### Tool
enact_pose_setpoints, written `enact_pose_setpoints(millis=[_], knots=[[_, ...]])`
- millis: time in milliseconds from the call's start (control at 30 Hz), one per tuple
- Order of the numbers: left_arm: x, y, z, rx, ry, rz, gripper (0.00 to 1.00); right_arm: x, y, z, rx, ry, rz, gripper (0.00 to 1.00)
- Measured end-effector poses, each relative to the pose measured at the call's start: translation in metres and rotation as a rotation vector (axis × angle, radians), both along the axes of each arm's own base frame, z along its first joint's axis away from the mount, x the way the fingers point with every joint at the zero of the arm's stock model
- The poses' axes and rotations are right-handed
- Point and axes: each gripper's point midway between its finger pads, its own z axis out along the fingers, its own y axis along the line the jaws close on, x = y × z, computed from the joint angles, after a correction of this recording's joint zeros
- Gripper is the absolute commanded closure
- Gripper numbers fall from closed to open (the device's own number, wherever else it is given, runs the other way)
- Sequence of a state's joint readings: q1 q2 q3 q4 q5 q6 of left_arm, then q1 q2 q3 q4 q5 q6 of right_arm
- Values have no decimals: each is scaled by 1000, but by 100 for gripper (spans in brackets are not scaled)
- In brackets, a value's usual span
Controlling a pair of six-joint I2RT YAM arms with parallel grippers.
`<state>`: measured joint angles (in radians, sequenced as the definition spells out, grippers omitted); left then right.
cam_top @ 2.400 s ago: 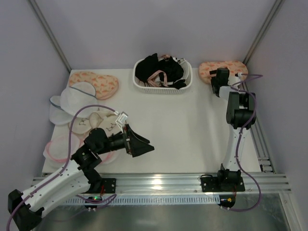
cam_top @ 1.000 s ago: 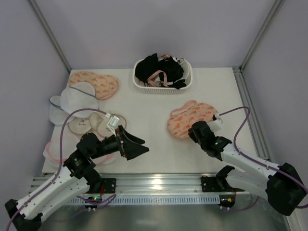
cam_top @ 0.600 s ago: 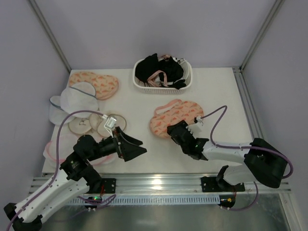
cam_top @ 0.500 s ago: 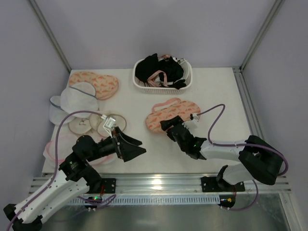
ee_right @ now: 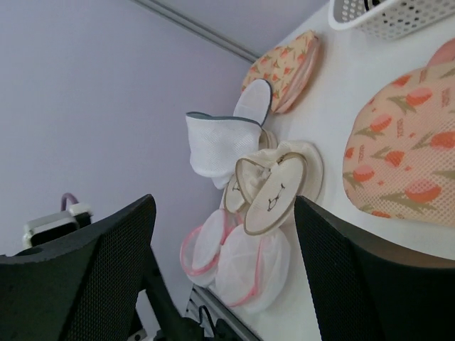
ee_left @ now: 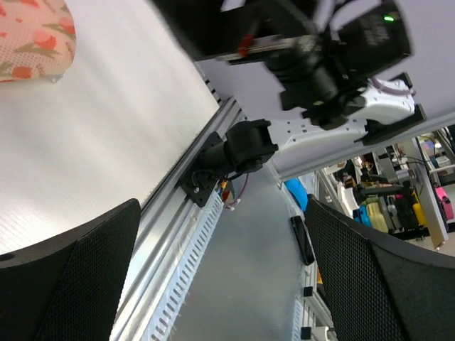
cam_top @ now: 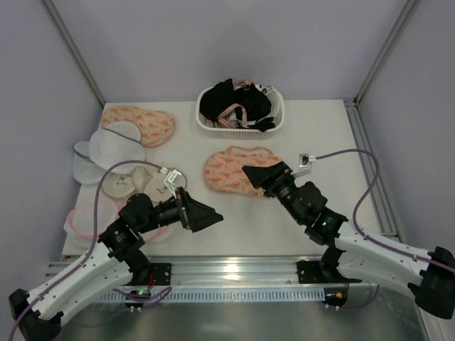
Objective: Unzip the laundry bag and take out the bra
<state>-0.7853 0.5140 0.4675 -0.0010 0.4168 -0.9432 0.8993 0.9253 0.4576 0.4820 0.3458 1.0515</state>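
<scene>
The laundry bag (cam_top: 229, 169) lies shut in the middle of the table, peach with an orange-pink print; it also shows in the right wrist view as the laundry bag (ee_right: 405, 153). My right gripper (cam_top: 260, 175) hovers at its right end, open; in the wrist view the right gripper (ee_right: 224, 213) has nothing between its fingers and the bag sits off to one side. My left gripper (cam_top: 207, 214) is open too, in front and left of the bag, with the left gripper (ee_left: 222, 213) holding nothing. The bra is hidden.
A second peach bag (cam_top: 139, 122) lies at the back left. White mesh bags (cam_top: 106, 146), cream round bags (cam_top: 142, 182) and pink-rimmed bags (cam_top: 84, 217) crowd the left side. A white basket (cam_top: 240, 126) of black garments stands at the back centre.
My right arm brought the laundry bag from the back right corner to the table's middle, then opened and let it go. The left arm shifted only slightly.
</scene>
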Motion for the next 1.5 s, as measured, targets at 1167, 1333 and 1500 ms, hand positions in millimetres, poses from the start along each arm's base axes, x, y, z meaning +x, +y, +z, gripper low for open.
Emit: enact_pose_setpoints(millis=[1167, 1333, 1500], knots=[[141, -140, -202, 163, 435, 719, 10, -57, -192, -9, -609, 104, -380, 18], [158, -146, -201, 94, 475, 756, 15, -59, -195, -15, -635, 118, -375, 18], [170, -146, -205, 45, 488, 782, 32, -60, -193, -18, -641, 131, -363, 21]])
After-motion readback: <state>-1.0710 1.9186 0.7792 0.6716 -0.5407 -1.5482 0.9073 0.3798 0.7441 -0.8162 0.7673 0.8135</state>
